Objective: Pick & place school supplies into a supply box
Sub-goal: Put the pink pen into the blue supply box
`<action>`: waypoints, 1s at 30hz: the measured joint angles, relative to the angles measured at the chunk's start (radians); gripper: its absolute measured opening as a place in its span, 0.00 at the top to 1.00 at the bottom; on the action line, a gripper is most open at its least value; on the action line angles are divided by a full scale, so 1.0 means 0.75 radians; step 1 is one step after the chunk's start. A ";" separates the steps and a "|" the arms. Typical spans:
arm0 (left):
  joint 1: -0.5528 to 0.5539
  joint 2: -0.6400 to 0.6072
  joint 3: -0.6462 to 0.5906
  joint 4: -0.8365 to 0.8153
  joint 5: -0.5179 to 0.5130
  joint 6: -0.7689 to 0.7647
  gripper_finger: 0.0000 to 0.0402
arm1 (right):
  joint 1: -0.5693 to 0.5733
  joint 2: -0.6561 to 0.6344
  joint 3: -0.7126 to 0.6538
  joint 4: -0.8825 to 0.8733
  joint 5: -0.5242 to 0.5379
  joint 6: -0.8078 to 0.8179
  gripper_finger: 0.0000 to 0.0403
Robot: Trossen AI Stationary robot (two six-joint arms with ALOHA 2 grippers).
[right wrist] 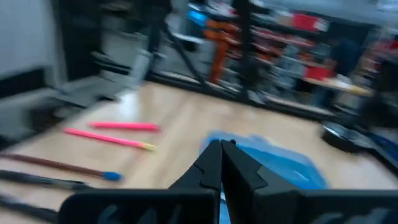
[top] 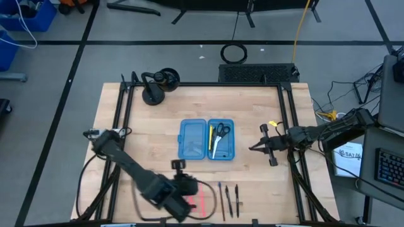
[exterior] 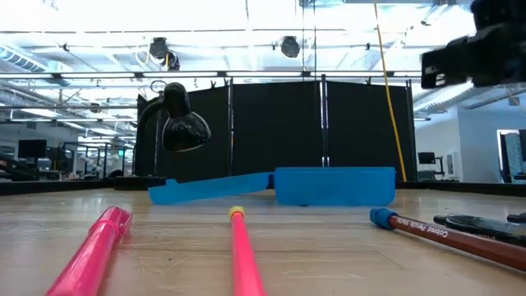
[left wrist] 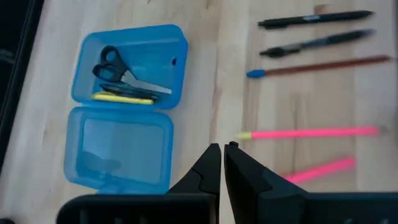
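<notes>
The supply box [top: 207,140] lies open on the middle of the table. Black-handled scissors [left wrist: 121,71] and a yellow pencil [left wrist: 122,98] lie in one half, and the other half [left wrist: 124,146] holds nothing. Two pink markers [left wrist: 308,132] [left wrist: 320,169], a brown pencil with a blue cap [left wrist: 317,65] and two dark pens [left wrist: 314,20] [left wrist: 317,42] lie on the wood near the front edge. My left gripper [left wrist: 222,148] hangs shut above the table between the box and the markers, holding nothing. My right gripper [top: 252,148] waits shut to the right of the box, pointing at it.
A black desk lamp [top: 158,85] stands at the far left corner. Dark frame rails [top: 123,113] run along the table's left and right sides. A cable loop [top: 211,195] from the left arm hangs near the markers. Bare wood lies around the box.
</notes>
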 joint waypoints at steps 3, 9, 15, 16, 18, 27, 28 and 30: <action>-0.014 -0.138 -0.164 0.066 0.013 0.012 0.94 | -0.021 -0.019 0.000 0.065 -0.183 0.070 1.00; 0.005 -0.252 -0.498 0.283 0.191 0.409 0.99 | -0.084 -0.096 0.000 0.091 -0.302 0.167 1.00; 0.019 -0.226 -0.645 0.601 0.286 0.933 0.96 | -0.132 -0.121 0.000 0.077 -0.301 0.161 1.00; 0.026 -0.218 -0.649 0.641 0.286 0.956 0.96 | -0.136 -0.119 0.000 0.077 -0.301 0.161 1.00; 0.047 -0.218 -0.650 0.723 0.299 0.965 0.97 | -0.139 -0.118 0.000 0.074 -0.299 0.161 1.00; 0.057 -0.136 -0.649 0.767 0.466 1.027 0.94 | -0.139 -0.118 0.000 0.088 -0.108 0.183 1.00; 0.053 -0.116 -0.649 0.771 0.470 1.027 0.92 | -0.139 -0.118 0.000 0.082 -0.093 0.194 1.00; 0.047 -0.084 -0.649 0.750 0.469 1.027 0.86 | -0.139 -0.117 0.000 0.078 -0.087 0.206 1.00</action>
